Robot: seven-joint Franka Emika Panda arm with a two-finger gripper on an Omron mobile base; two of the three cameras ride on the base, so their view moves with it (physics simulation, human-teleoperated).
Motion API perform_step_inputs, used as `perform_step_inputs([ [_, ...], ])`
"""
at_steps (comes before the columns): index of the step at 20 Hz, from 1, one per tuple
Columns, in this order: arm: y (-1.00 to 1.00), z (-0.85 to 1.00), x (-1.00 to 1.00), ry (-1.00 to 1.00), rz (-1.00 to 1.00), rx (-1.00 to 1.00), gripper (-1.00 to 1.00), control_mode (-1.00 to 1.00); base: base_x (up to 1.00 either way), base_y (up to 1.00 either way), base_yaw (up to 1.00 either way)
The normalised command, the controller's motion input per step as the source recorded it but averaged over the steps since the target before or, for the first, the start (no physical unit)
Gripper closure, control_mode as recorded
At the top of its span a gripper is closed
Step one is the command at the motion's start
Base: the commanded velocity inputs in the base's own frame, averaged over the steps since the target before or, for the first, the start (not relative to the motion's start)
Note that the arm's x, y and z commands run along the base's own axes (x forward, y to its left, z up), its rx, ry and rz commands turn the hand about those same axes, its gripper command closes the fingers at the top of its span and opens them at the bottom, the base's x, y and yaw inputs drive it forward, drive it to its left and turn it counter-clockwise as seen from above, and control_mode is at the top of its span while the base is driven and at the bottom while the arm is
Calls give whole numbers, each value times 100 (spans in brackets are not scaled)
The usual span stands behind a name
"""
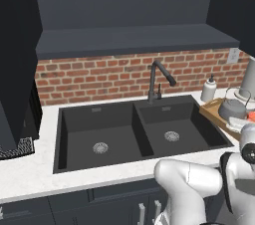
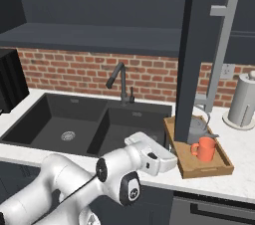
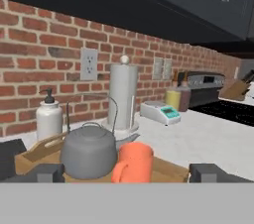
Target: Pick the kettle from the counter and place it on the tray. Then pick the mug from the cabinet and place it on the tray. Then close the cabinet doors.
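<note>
Two things sit together on the flat rectangular light-brown wooden tray (image 2: pixel 225 168) at the right end of the white speckled stone counter (image 2: pixel 243 144): the squat rounded grey metal kettle (image 3: pixel 89 151) with its thin arched wire handle, and the small plain orange mug (image 3: pixel 133 163) standing upright just beside it, nearer the counter's front edge. From the hand view the mug's loop handle points toward the kettle and overlaps its lower side; whether they touch I cannot tell.

From the right base view, a tall dark grey-navy panelled cabinet door (image 2: pixel 198 55) with a long vertical silver bar handle (image 2: pixel 220 55) stands swung open in front of the tray and hides most of the kettle. The tray lies just beside the black double sink (image 1: pixel 134 132), whose dark tap (image 1: pixel 158 80) rises at the brick backsplash (image 1: pixel 99 77).

Behind the tray stand a small white soap bottle (image 3: pixel 49 117) and a tall pale grey cylinder (image 3: pixel 122 94) on a round base. Farther along the counter lies a small white scale with a teal panel (image 3: pixel 160 111).

The claw (image 3: pixel 127 172) is open and holds nothing; its two dark finger tips (image 3: pixel 47 172) stand wide apart, close in front of the tray, with kettle and mug between them in the hand view.
</note>
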Motion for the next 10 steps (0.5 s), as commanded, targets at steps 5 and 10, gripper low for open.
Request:
perform_step_inputs([
  [5,57,61,-18,17,18,0,-100,-100,0,0,0],
  [10,66,61,-10,23,14,0,-100,-100,0,0,0],
])
